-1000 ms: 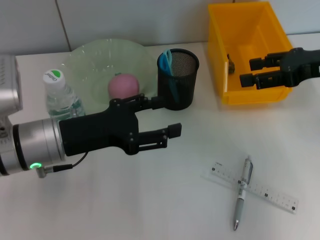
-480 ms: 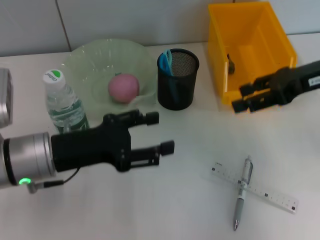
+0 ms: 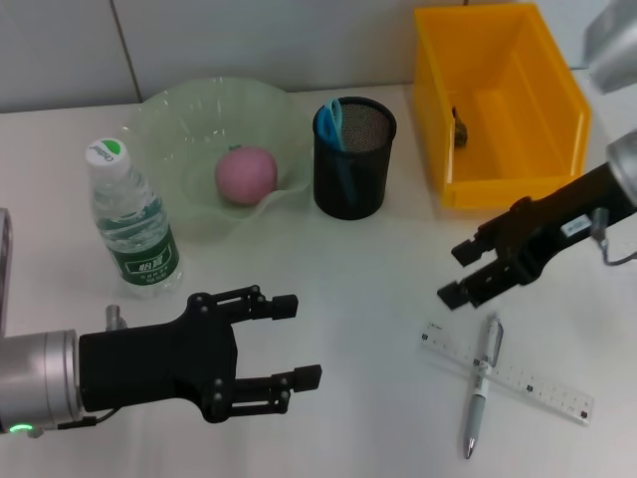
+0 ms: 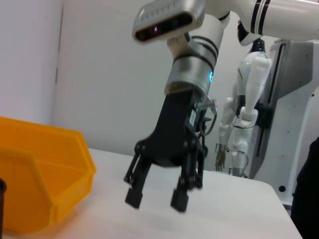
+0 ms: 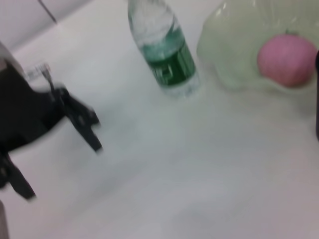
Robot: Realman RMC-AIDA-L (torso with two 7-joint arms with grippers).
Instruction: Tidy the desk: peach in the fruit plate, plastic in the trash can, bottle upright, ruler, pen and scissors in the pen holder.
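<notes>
Bottle [image 3: 132, 221] upright, green label [image 3: 151, 261], writing seemingly unreadable.

Right hand [image 3: 458, 272] nearer pen [image 3: 482, 382].

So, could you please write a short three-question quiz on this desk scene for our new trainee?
1. True or false: the peach lies in the fruit plate.
2. What lies across the ruler? A) scissors B) pen C) bottle
3. Fill in: the right pincer hangs open above the desk, just beyond the ____ end of the pen.

Key: 1 true. 2 B. 3 upper. The bottle stands upright; the left pincer is open and holds nothing.
</notes>
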